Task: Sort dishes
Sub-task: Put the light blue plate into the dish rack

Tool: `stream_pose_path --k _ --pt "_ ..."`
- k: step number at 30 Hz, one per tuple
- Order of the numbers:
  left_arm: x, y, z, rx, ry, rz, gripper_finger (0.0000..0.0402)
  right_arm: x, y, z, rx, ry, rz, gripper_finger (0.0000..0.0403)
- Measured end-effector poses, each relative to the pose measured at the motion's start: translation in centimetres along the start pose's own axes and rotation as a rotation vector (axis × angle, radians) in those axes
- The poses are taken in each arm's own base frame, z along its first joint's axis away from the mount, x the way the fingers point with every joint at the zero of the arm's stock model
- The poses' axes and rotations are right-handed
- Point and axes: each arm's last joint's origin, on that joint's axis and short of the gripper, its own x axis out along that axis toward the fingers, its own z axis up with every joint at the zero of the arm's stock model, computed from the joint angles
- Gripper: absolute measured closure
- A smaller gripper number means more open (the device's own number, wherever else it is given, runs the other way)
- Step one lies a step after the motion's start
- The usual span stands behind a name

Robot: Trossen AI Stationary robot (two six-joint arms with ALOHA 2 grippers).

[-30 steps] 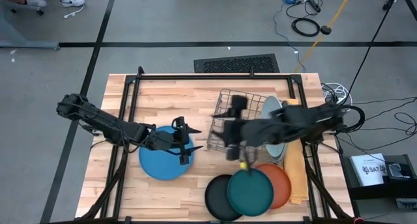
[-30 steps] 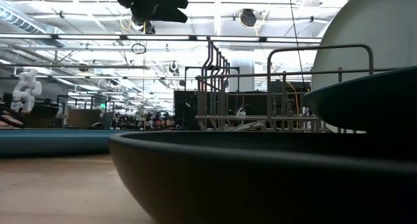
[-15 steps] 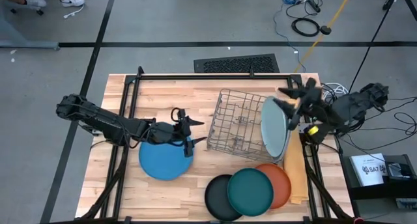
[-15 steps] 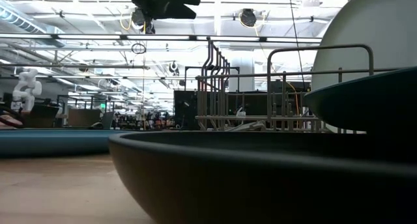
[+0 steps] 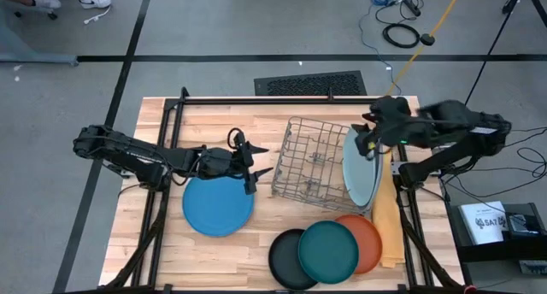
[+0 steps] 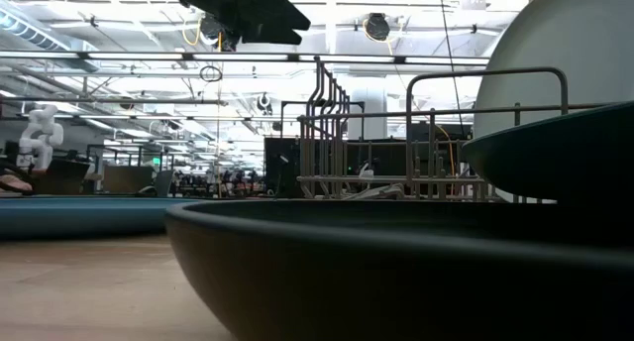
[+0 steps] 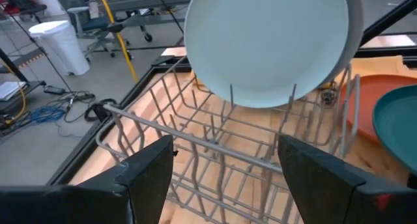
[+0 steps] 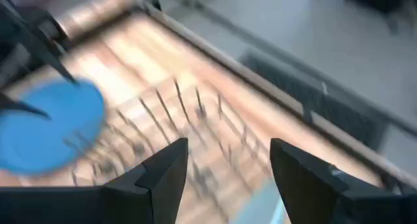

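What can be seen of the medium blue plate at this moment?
The medium blue plate is round, shallow and smooth, plain matte blue. It lies flat and upright on the wooden table, left of the wire rack, touching no other dish. The open left gripper hovers over its upper right edge, not holding it.

Medium blue plate [image 5: 218,205]; black plate [image 5: 285,258], dark teal plate [image 5: 328,250], orange plate [image 5: 368,239]

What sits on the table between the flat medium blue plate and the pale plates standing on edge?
In the high view, the grey wire rack sits between the medium blue plate and the upright pale plates, which lean at its far side.
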Motion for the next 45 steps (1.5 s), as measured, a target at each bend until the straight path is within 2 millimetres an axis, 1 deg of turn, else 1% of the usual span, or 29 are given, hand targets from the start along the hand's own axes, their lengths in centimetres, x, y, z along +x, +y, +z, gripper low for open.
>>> stream_pose_path --k 3,8,10,14,16,18,21,25,29,34,37,41,45 --pt "0.2 0.5 0.0 -0.003 0.003 0.012 0.0128 0.4 0.7 1.5 0.012 0.110 -0.040 0.0193" --pt "0.4 1.2 -0.1 -0.005 0.004 -0.007 0.0128 2.4 2.3 3.8 0.072 0.198 -0.006 0.0193" --pt "0.5 1.4 -0.1 -0.008 0.003 -0.011 0.0128 3.4 2.4 4.1 0.079 0.250 -0.008 0.0193" --pt "0.6 1.8 -0.1 -0.013 0.004 -0.017 0.0128 5.8 3.2 4.1 0.075 0.349 -0.011 0.0193" --pt "0.7 1.9 -0.1 -0.013 0.006 -0.015 0.0128 6.6 3.4 4.1 0.061 0.376 -0.007 0.0193" --pt "0.7 1.9 -0.2 -0.011 0.014 -0.016 0.0128 6.8 3.2 4.3 0.053 0.386 -0.003 0.0193" --pt "0.7 1.9 -0.3 -0.009 0.022 -0.017 0.0128 6.6 2.4 4.7 0.066 0.383 0.000 0.0193" --pt "0.7 1.9 -0.5 -0.002 0.045 -0.019 0.0128 5.2 0.5 5.1 0.100 0.363 0.035 0.0193" --pt "0.7 1.9 -0.6 -0.001 0.051 -0.020 0.0128 4.3 -1.6 4.0 0.139 0.400 0.067 0.0193" --pt "0.6 1.9 -0.7 -0.001 0.058 -0.020 0.0128 3.3 -3.8 0.9 0.195 0.487 0.095 0.0193" --pt "0.6 1.9 -0.7 -0.002 0.057 -0.020 0.0128 3.1 -4.2 0.1 0.222 0.507 0.104 0.0193" --pt "0.6 1.9 -0.6 -0.005 0.056 -0.019 0.0128 2.9 -4.5 -0.4 0.228 0.510 0.101 0.0193" --pt "0.7 1.9 -0.6 -0.009 0.047 -0.019 0.0128 3.9 -4.3 -0.8 0.220 0.543 0.080 0.0193"
